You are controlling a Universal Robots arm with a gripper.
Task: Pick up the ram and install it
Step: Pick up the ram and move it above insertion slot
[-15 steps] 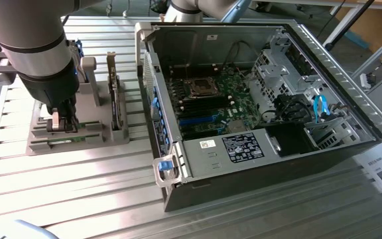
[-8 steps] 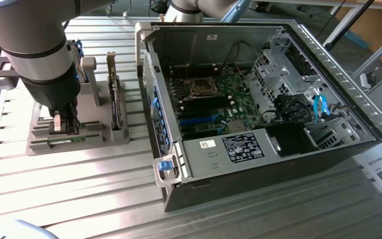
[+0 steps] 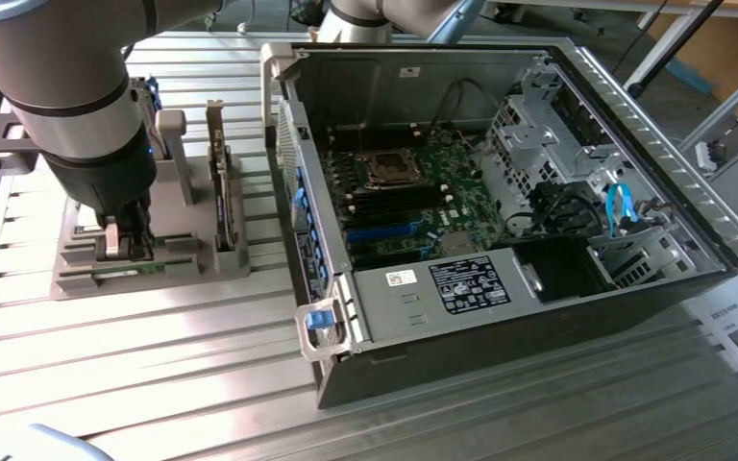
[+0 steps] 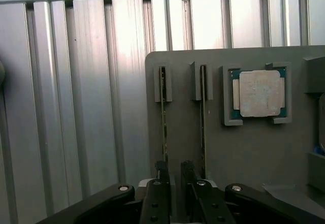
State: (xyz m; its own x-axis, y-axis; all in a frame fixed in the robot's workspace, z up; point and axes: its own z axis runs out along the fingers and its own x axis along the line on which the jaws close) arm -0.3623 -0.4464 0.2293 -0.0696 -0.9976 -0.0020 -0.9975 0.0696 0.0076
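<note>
Two ram sticks stand on edge in slots of a grey holder (image 4: 244, 153): one ram (image 4: 163, 117) and a second stick (image 4: 203, 117) beside it. My gripper (image 4: 175, 176) hangs low over the near end of the first stick. Its dark fingers (image 4: 161, 183) stand a narrow gap apart with nothing gripped between them. The first stick's edge runs up to the finger on its side. In the exterior view the gripper (image 3: 126, 245) is down at the holder (image 3: 74, 279), at that view's left, well apart from the open computer case (image 3: 510, 317).
A square silver processor (image 4: 259, 93) lies in a pocket of the holder next to the sticks. A dark card (image 3: 222, 192) stands upright on the holder. The case's motherboard (image 3: 407, 192) lies exposed, ringed by metal walls, cables and a drive cage. Ribbed aluminium table surrounds everything.
</note>
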